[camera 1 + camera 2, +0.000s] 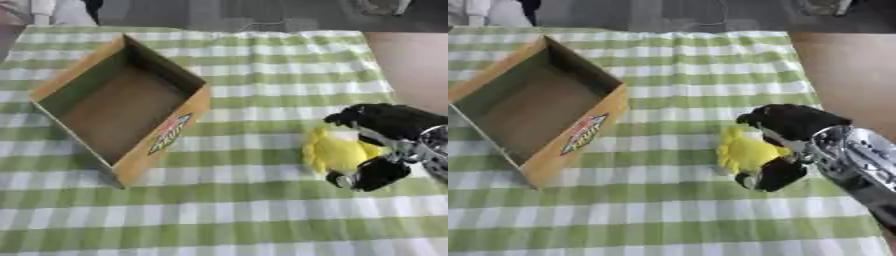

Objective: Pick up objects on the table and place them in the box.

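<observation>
Item 1: yellow soft object (334, 151), on the green-check tablecloth (262, 210), right of the box (122, 107), apart from it. Your right hand (785, 145) was open around it, fingers above, thumb below. Box was open-topped, cardboard, w/ label on its near side. Left hand: not seen.

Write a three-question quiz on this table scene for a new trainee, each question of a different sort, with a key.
1. True or false: the cardboard box already holds the yellow object.
2. Which hand is at the yellow object? A) the left hand B) the right hand C) a person's bare hand
3. Fill in: the box and the object lie on a green and white ______ tablecloth.

Key
1. False: the box looks empty, and the object lies on the cloth to its right.
2. B: its fingers are open around the object from the right.
3. Checked.
</observation>
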`<state>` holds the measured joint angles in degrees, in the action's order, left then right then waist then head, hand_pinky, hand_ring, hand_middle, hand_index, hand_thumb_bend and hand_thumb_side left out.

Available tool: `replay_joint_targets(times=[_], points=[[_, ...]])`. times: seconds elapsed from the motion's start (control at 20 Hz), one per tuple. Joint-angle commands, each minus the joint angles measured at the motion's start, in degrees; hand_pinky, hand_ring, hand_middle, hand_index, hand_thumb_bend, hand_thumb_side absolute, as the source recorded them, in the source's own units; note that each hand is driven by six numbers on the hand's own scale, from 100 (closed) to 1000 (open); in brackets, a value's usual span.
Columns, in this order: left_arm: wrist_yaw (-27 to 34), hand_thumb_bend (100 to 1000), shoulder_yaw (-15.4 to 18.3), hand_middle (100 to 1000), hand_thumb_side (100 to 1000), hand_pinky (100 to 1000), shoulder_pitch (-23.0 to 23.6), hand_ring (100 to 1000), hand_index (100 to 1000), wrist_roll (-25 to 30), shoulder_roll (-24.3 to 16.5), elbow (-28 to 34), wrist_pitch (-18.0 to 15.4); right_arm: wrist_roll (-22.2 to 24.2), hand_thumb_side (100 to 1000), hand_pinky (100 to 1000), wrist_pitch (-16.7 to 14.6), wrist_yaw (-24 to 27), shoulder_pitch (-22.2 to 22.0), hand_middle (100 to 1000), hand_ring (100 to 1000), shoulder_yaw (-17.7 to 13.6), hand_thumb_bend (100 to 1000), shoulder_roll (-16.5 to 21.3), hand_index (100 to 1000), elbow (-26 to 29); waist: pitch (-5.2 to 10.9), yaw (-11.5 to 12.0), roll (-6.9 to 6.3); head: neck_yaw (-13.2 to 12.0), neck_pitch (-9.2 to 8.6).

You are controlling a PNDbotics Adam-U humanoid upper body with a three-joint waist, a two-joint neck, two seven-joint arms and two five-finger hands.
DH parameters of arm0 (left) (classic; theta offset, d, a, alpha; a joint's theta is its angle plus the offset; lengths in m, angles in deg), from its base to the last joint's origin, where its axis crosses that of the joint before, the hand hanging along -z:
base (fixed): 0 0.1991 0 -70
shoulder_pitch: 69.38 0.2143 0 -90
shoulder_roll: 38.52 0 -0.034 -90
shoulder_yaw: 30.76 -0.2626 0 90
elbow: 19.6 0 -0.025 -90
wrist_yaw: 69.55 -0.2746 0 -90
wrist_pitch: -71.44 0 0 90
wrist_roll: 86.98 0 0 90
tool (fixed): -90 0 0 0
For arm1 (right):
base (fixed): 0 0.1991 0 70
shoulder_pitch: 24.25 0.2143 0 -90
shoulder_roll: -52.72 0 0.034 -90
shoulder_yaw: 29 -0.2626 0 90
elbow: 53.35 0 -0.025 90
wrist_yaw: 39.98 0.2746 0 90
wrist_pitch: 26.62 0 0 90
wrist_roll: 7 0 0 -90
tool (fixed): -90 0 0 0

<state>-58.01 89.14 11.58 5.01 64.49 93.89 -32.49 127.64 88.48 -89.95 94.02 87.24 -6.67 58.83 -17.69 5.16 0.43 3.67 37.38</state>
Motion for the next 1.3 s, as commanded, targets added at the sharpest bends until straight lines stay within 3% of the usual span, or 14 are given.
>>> replay_joint_targets(times=[0.05,0.6,0.9,1.3], points=[[0.32,100,-0.14,595,900,728,-0.35,642,721,0.31,-0.50,1.09,-0.16,7.33,522,841,7.90,-1.21,1.01,855,988,-0.37,405,0.72,990,-1.54,0.75,0.14,-0.17,0.24,-0.63],[0.43,100,-0.18,596,901,729,-0.27,643,722,0.61,-0.26,1.09,-0.30,6.64,510,845,7.89,-1.45,1.69,857,990,-0.32,405,-0.82,987,-9.36,0.49,0.43,-0.37,0.49,-0.82],[0.43,100,-0.20,596,901,729,-0.28,644,722,0.72,-0.20,1.09,-0.33,5.62,487,849,7.33,0.84,2.00,845,987,0.17,431,-1.14,976,-9.25,0.41,0.54,-0.42,0.63,-0.77],[0.49,100,-0.19,597,902,729,-0.37,645,723,0.81,-0.22,1.09,-0.23,3.73,367,833,7.32,1.73,2.15,665,945,0.56,463,-1.49,821,-9.31,0.42,0.67,-0.30,0.68,-0.92]])
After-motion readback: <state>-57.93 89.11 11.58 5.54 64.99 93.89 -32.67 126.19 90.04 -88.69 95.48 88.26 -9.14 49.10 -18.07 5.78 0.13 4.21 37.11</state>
